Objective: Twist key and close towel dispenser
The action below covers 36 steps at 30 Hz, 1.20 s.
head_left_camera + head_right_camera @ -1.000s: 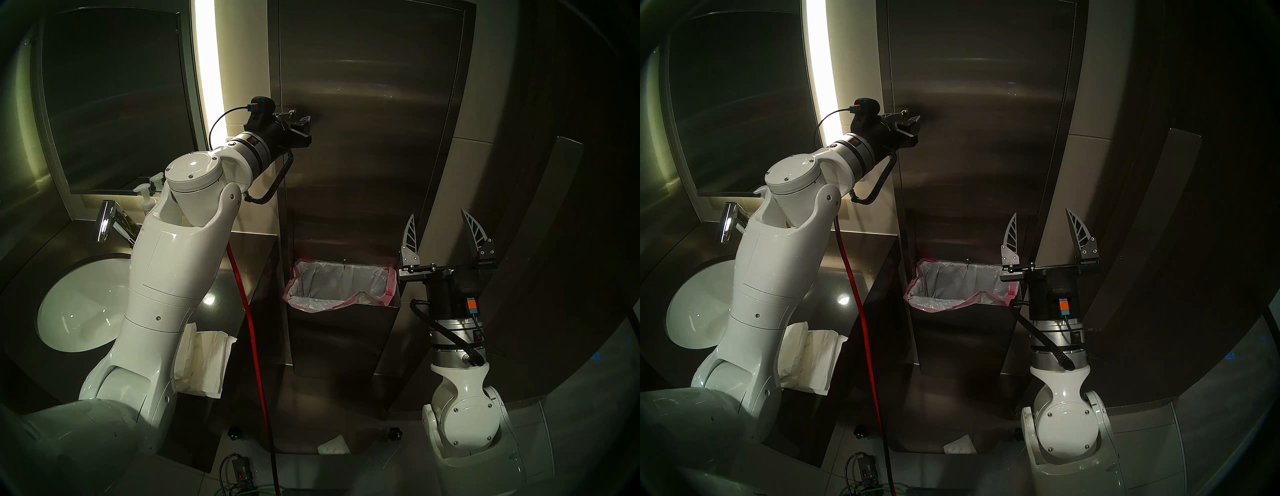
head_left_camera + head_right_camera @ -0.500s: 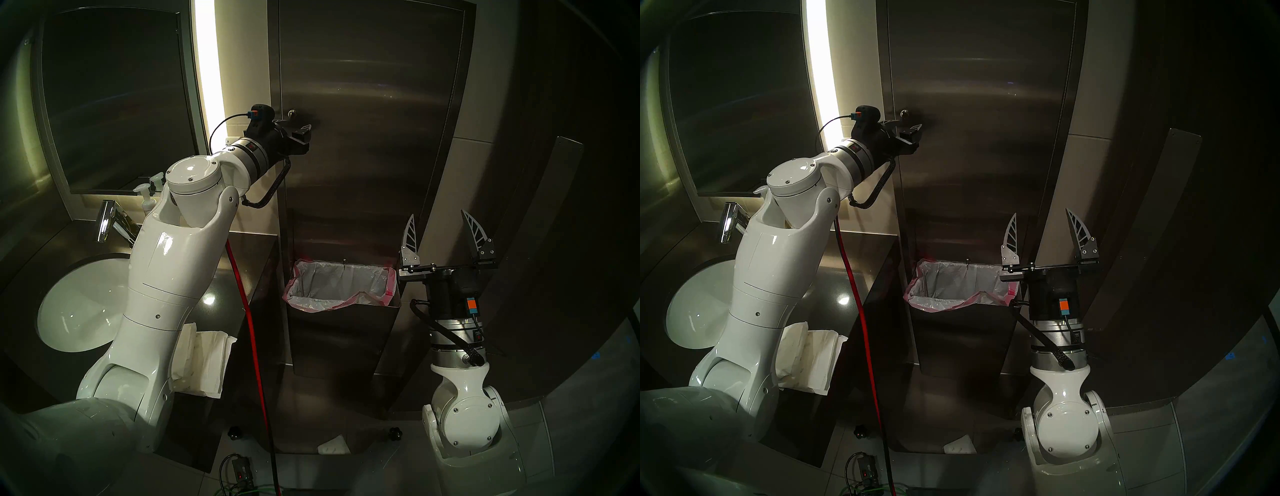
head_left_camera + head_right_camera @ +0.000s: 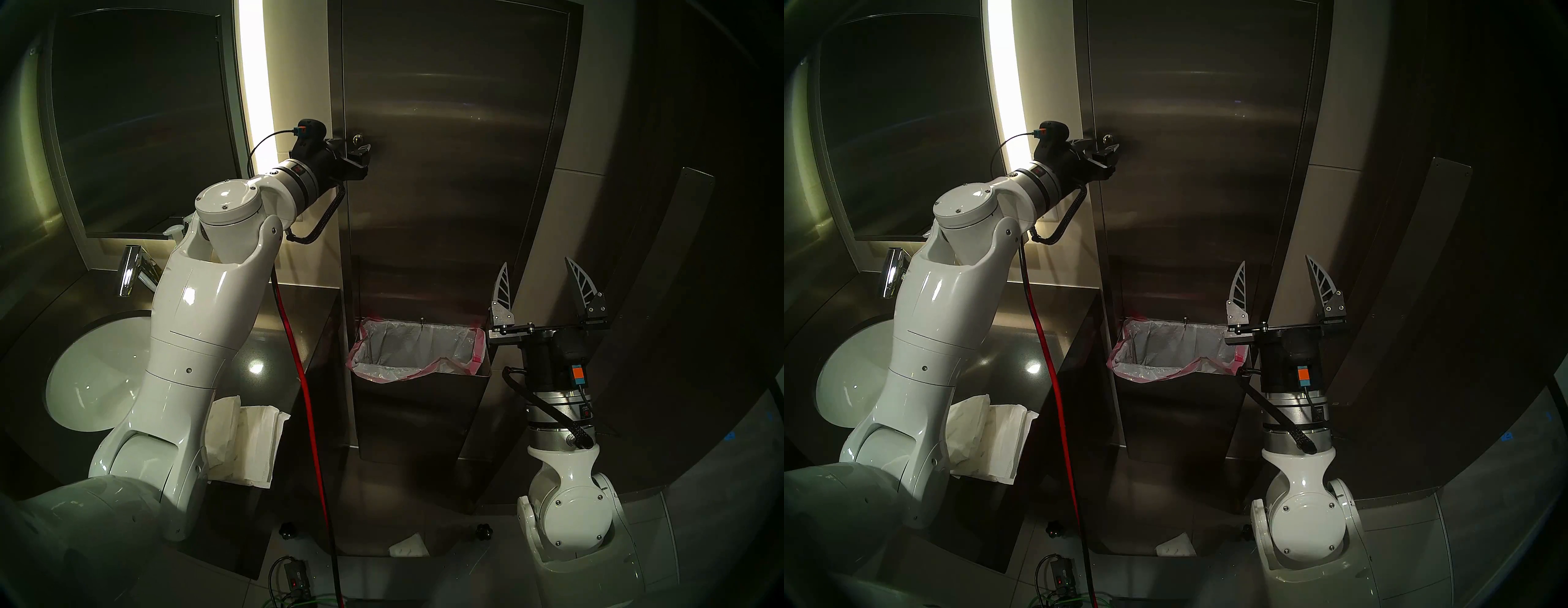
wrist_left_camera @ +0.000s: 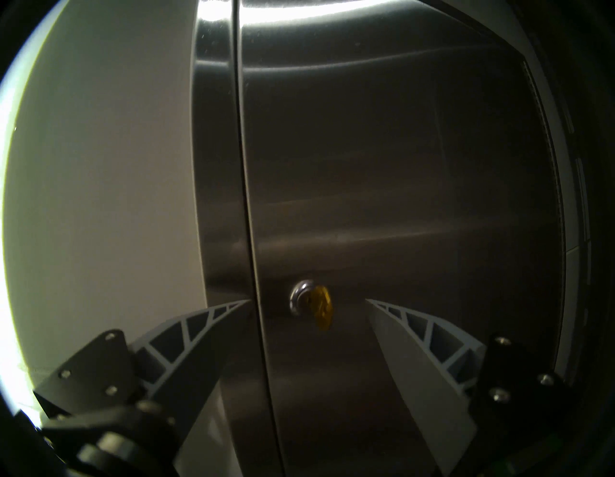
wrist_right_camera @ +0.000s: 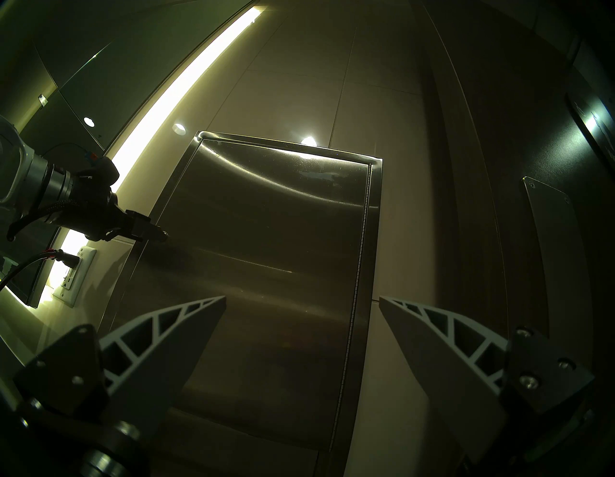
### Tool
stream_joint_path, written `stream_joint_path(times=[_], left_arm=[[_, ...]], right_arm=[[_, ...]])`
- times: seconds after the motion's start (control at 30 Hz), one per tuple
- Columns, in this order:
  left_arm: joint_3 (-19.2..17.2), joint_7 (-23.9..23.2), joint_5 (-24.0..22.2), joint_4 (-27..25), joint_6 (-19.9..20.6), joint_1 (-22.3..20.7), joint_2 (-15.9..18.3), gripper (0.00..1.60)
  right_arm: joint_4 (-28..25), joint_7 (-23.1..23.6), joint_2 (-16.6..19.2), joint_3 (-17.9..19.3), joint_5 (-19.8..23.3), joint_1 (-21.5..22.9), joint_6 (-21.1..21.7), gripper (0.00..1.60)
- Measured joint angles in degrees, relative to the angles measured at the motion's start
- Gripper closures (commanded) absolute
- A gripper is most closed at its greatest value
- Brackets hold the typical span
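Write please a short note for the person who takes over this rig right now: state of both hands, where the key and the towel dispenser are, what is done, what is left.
Left hand: open, one finger on each side of the key, not touching it.
Right hand: open, empty, pointing up beside the waste bin.
Key: sits in the round lock near the door's left edge.
Towel dispenser: door looks flush with its frame, so closing seems done.
Left: the pictures cannot tell whether the lock is turned; check it, and regrip and twist if needed.
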Motion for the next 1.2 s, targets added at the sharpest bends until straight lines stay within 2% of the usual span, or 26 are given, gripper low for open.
stream_joint_path(times=[0.03,0.1,0.13,0.2,0.23,0.27,0.33,0.37,0.43,0.47,0.53,0.63,0.73,0.83,0.9,0.97,1.0,1.03,1.1,1.13,1.2], left_arm=[[0.01,-0.04,-0.03,-0.19,0.0,-0.01,-0.08,0.86],[0.02,-0.16,-0.14,-0.69,0.0,-0.01,-0.28,1.14],[0.02,-0.2,-0.23,-0.97,0.02,0.01,-0.38,1.2],[0.02,-0.25,-0.33,-1.37,0.09,0.1,-0.48,1.45],[0.0,-0.27,-0.39,-1.57,0.14,0.2,-0.5,1.43],[-0.02,-0.29,-0.44,-1.69,0.18,0.29,-0.51,1.32],[-0.1,-0.33,-0.6,-2.01,0.33,0.56,-0.53,0.97],[-0.16,-0.36,-0.68,-2.19,0.44,0.74,-0.53,0.39],[-0.27,-0.46,-0.79,-2.53,0.7,1.07,-0.49,0.07],[-0.3,-0.51,-0.81,-2.73,0.88,1.28,-0.42,0.02],[-0.32,-0.6,-0.82,-3.0,1.12,1.67,-0.25,0.01],[-0.39,-0.68,-0.82,-3.17,1.36,2.25,0.1,0.08],[-0.42,-0.74,-0.78,-3.15,1.37,2.43,0.38,0.37],[-0.4,-0.89,-0.52,-2.92,1.14,2.3,0.64,0.4],[-0.36,-0.98,-0.27,-2.72,1.03,2.11,0.76,0.48],[-0.3,-1.12,0.06,-2.48,0.91,1.81,0.87,0.47],[-0.29,-1.17,0.18,-2.39,0.87,1.68,0.9,0.38],[-0.29,-1.26,0.33,-2.26,0.82,1.49,0.94,0.36],[-0.27,-1.42,0.55,-2.08,0.77,1.2,0.97,0.38],[-0.25,-1.52,0.63,-2.0,0.75,1.07,0.98,0.44],[-0.2,-1.69,0.8,-1.84,0.74,0.84,0.98,0.85]], right_arm=[[0.0,-0.01,0.01,-0.01,0.0,0.0,0.0,0.0],[0.0,-0.06,0.04,-0.02,0.0,0.0,0.02,0.0],[0.0,-0.08,0.07,-0.02,0.0,0.0,0.02,0.0],[0.0,-0.11,0.1,-0.04,0.0,0.0,0.04,0.0],[0.0,-0.12,0.12,-0.05,0.0,0.0,0.05,0.0],[0.0,-0.13,0.13,-0.05,0.0,0.0,0.06,0.0],[0.0,-0.16,0.17,-0.06,0.0,0.0,0.07,0.0],[0.0,-0.18,0.19,-0.07,0.0,0.01,0.09,0.0],[0.0,-0.21,0.22,-0.08,0.0,0.01,0.1,0.0],[0.0,-0.23,0.24,-0.09,0.0,0.01,0.11,0.0],[0.0,-0.26,0.28,-0.1,0.0,0.01,0.13,0.0],[0.0,-0.31,0.33,-0.13,0.0,0.01,0.16,0.0],[-0.01,-0.35,0.37,-0.15,0.0,0.01,0.17,0.0],[-0.01,-0.4,0.42,-0.17,0.0,0.01,0.19,0.0],[-0.01,-0.43,0.45,-0.19,0.0,0.02,0.19,0.0],[-0.01,-0.47,0.48,-0.2,0.0,0.02,0.2,0.0],[-0.01,-0.48,0.5,-0.21,0.0,0.02,0.2,0.0],[-0.01,-0.5,0.51,-0.21,0.0,0.02,0.21,0.0],[-0.01,-0.54,0.55,-0.23,0.0,0.02,0.22,0.0],[-0.01,-0.55,0.56,-0.24,0.0,0.02,0.22,0.0],[-0.01,-0.58,0.6,-0.25,0.0,0.02,0.23,0.0]])
